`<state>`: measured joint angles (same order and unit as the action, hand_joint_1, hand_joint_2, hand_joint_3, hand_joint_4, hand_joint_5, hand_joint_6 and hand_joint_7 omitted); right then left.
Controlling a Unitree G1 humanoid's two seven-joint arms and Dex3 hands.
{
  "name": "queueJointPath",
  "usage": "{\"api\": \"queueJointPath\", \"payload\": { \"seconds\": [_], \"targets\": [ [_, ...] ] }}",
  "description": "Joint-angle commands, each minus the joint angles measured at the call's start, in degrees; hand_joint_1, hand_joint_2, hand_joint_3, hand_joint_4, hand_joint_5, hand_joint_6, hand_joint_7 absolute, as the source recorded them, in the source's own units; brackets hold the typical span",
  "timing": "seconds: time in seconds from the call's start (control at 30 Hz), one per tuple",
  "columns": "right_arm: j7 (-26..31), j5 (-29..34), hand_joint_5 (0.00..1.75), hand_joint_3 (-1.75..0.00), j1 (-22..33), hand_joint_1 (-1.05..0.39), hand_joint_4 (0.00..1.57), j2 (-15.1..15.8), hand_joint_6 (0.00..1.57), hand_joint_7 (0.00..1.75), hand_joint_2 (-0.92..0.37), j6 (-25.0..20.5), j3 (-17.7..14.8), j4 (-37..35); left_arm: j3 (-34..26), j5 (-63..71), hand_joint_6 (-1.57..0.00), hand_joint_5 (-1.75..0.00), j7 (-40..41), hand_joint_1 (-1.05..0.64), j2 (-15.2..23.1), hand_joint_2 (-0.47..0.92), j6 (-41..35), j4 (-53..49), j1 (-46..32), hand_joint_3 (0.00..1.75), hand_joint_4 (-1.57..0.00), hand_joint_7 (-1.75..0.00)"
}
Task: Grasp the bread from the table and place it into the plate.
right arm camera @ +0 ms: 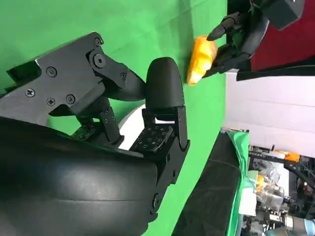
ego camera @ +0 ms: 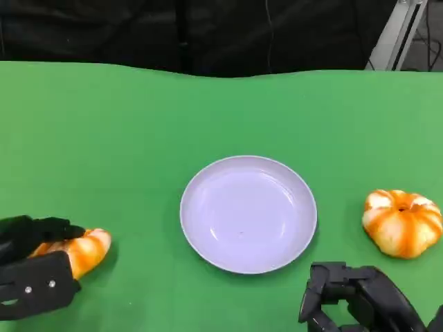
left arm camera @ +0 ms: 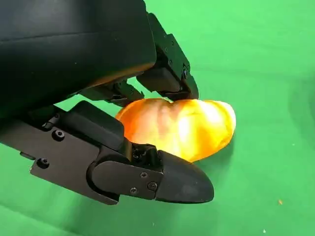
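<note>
The bread [ego camera: 86,250], an orange and white glazed roll, lies at the table's lower left. My left hand [ego camera: 31,273] is open around it, with fingers on both sides. Up close, the bread [left arm camera: 182,128] sits between the left hand's [left arm camera: 74,73] upper fingers and its thumb below. The white plate [ego camera: 249,214] stands empty at the table's middle, to the right of the bread. My right hand [ego camera: 360,301] hovers near the front edge, below the plate's right side, holding nothing. From the right wrist, beyond my right hand [right arm camera: 98,147], the bread [right arm camera: 202,59] shows at the left hand [right arm camera: 246,34].
A pumpkin-shaped orange and white bun [ego camera: 403,223] lies to the right of the plate, just beyond my right hand. The green cloth [ego camera: 104,138] covers the table up to its far edge, with dark space behind. A metal frame [ego camera: 401,28] stands at the back right.
</note>
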<state>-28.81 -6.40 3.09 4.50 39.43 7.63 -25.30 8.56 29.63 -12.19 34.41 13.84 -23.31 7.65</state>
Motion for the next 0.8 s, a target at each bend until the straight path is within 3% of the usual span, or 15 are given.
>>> {"api": "queueJointPath", "payload": {
  "seconds": [0.03, 0.2, 0.27, 0.33, 0.53, 0.8],
  "targets": [
    [0.2, -0.18, 1.58, -1.07, 0.42, -0.11, 0.82, 0.23, 0.85, 1.3, -0.56, 0.15, -0.18, 0.5, 1.14, 0.28, -0.58, -0.01, 0.32, -1.04, 0.94, 0.92, 0.4, -2.14, 0.17, 0.25, -0.58, 0.0],
    [0.26, -0.06, 1.58, -1.08, 0.41, -0.11, 0.82, 0.29, 0.84, 1.3, -0.55, 0.01, -0.16, 0.57, 1.31, -0.76, -0.58, -0.01, -0.92, -1.04, 1.08, 0.92, 0.46, -2.53, 0.45, 0.24, -0.58, 0.0],
    [0.37, 0.14, 1.59, -1.08, 0.39, -0.1, 0.82, 0.38, 0.84, 1.3, -0.55, -0.14, -0.15, 0.66, 1.3, -2.06, -0.53, -0.01, -2.92, -0.54, 1.17, 0.8, 0.18, -2.66, 0.68, 0.09, -0.52, 0.0],
    [0.41, 0.21, 1.59, -1.08, 0.38, -0.11, 0.82, 0.4, 0.84, 1.31, -0.55, -0.17, -0.15, 0.68, 1.34, -2.5, -0.52, -0.01, -3.51, -0.43, 1.26, 0.79, 0.06, -2.66, 0.75, 0.05, -0.51, 0.0],
    [0.05, -0.27, 1.59, -1.08, 0.32, -0.1, 0.82, 0.26, 0.84, 1.31, -0.56, -0.14, -0.23, 0.37, 1.44, -3.14, -0.5, 0.0, -4.51, -0.34, 1.92, 0.79, -0.31, -1.67, 0.4, 0.02, -0.51, 0.0],
    [0.04, -0.28, 1.59, -1.07, 0.32, -0.1, 0.82, 0.26, 0.84, 1.3, -0.56, -0.14, -0.24, 0.37, 1.57, -3.29, -0.5, 0.0, -4.56, -0.33, 2.01, 0.8, -0.48, -1.54, 0.39, 0.01, -0.51, 0.0]
  ]
}}
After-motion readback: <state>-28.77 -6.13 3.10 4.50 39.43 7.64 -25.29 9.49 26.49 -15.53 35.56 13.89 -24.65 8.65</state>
